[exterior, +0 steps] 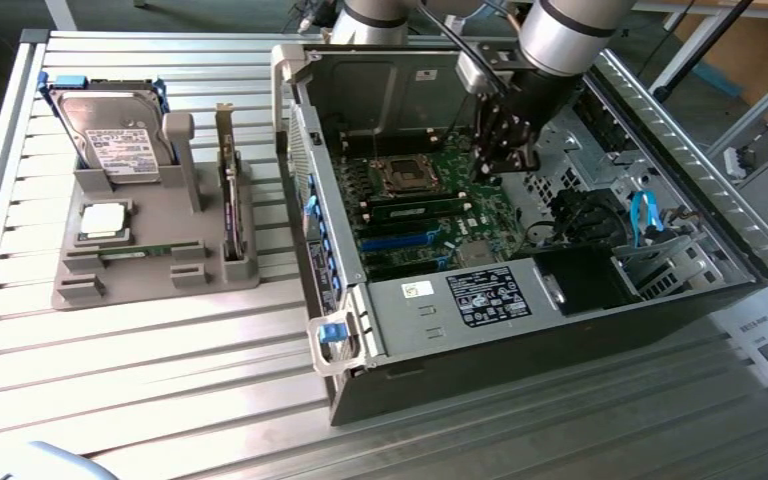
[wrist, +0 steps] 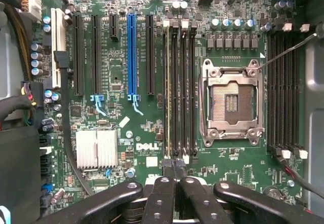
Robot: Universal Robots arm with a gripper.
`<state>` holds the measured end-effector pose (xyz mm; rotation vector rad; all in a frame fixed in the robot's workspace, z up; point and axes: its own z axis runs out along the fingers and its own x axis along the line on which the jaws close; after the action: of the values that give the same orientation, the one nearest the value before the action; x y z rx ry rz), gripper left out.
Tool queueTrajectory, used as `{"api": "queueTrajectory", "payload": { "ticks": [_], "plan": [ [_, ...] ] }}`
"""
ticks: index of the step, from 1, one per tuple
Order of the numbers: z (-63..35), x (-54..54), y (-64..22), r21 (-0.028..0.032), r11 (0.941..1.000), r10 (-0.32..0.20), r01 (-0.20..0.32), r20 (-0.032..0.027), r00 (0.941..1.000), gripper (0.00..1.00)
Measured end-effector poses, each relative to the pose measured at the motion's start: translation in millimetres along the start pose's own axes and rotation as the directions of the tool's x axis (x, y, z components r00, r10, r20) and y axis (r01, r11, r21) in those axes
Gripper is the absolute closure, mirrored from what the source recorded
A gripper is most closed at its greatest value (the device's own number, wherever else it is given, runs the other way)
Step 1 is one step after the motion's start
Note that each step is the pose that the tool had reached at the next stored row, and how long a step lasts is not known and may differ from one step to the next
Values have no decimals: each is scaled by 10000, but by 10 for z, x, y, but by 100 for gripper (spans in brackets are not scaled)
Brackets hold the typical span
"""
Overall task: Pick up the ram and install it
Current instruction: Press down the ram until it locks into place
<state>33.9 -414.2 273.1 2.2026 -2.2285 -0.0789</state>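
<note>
An open case (exterior: 398,300) is laid on a slatted table (exterior: 157,380). To the exterior view's left a gray holder (exterior: 131,280) is set, in which a hard drive (exterior: 111,135), a processor (exterior: 104,220) and an upright expansion card (exterior: 233,190) are kept. Inside the case, a socket (wrist: 232,100), a blue slot (wrist: 132,54) and a heatsink (wrist: 96,148) are seen.

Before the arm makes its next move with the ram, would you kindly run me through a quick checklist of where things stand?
1. The tool is shut: ok.
2. The tool hangs over the memory slots beside the processor socket: ok.
3. The ram stands in a slot: ok, its pale edge runs along one slot.
4. The ram is pressed fully home: cannot tell.
5. The latches are snapped over the ram: cannot tell.
6. The second ram lies in the gray holder: ok.
</note>
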Motion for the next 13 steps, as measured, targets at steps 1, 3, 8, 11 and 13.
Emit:
{"api": "queueTrajectory", "payload": {
  "ticks": [1,3,8,11,13],
  "plan": [
    [10,1,0,0,10000,0,0,0,10000,90],
    [29,1,-1,0,10000,-1,1,0,10000,90],
    [92,3,-4,0,10000,0,0,0,10000,90],
    [123,4,-5,0,10000,0,0,0,10000,90],
    [141,4,-6,0,10000,0,0,0,10000,90]
  ]
}}
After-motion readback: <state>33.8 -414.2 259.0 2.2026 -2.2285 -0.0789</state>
